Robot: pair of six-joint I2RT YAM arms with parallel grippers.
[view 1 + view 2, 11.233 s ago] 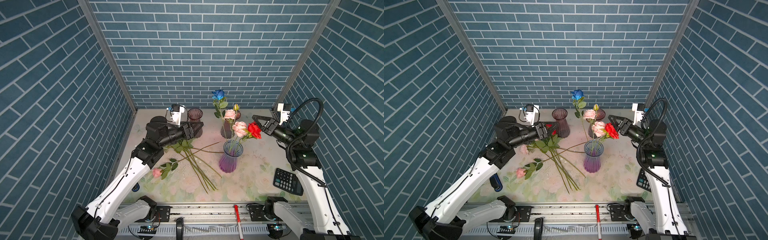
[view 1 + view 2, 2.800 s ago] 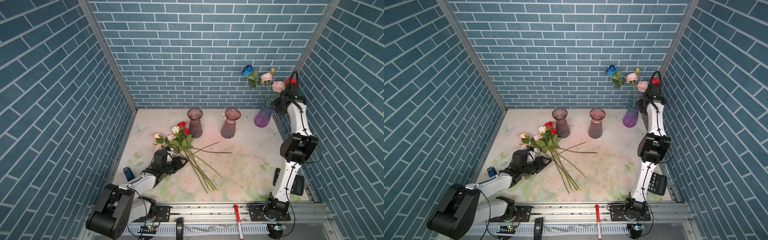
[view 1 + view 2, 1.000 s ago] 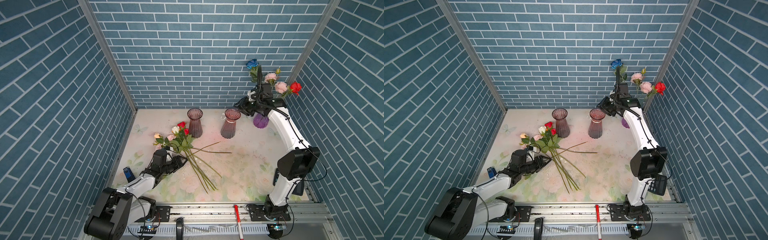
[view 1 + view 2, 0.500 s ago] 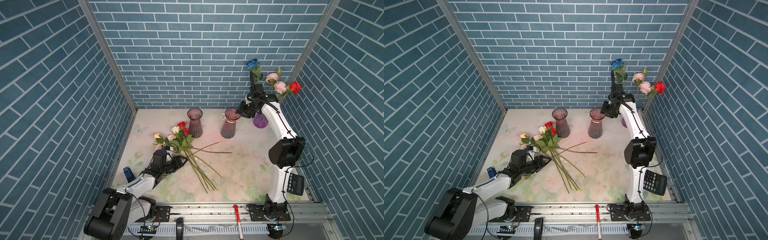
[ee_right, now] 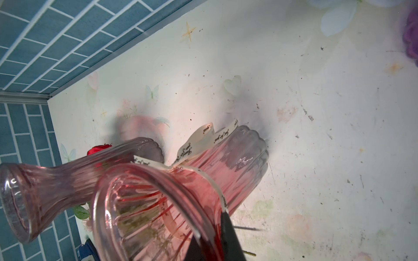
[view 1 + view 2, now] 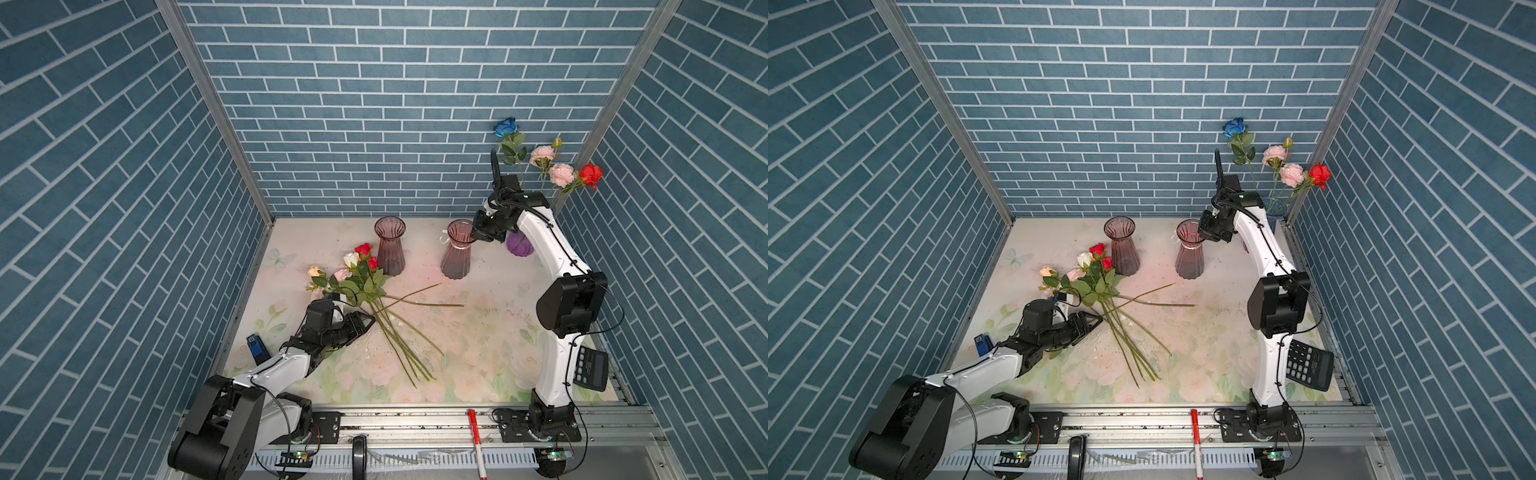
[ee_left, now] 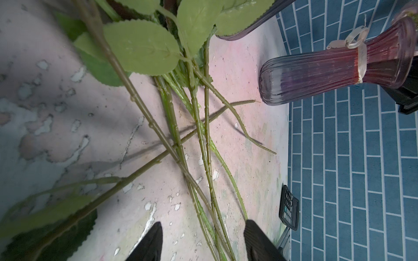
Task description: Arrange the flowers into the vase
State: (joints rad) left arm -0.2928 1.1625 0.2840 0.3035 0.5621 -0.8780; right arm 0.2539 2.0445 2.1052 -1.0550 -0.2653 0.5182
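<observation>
A bunch of flowers (image 6: 360, 279) with red, white and pink blooms lies on the table, and their long green stems (image 7: 203, 158) fan out. My left gripper (image 6: 368, 322) is low beside them and open. Several stems pass between its fingertips (image 7: 250, 226) without being pinched. My right gripper (image 6: 478, 235) is shut on the rim of a pink glass vase (image 6: 456, 257) tied with a ribbon, one finger (image 5: 228, 228) outside the glass and the other inside. A purple vase (image 6: 519, 245) in the back right corner holds blue, pink and red flowers (image 6: 557, 174).
A second pink vase (image 6: 390, 251) stands left of the held one, close to the blooms. A black calculator (image 6: 592, 368) lies by the right wall. A small blue object (image 6: 257, 347) is near the left wall. A red and white pen (image 6: 477, 440) rests on the front rail.
My right gripper has come away from the purple vase to the ribboned pink vase and has shut on its rim. The left arm has come down beside the stems, and the flowers on the table have not moved.
</observation>
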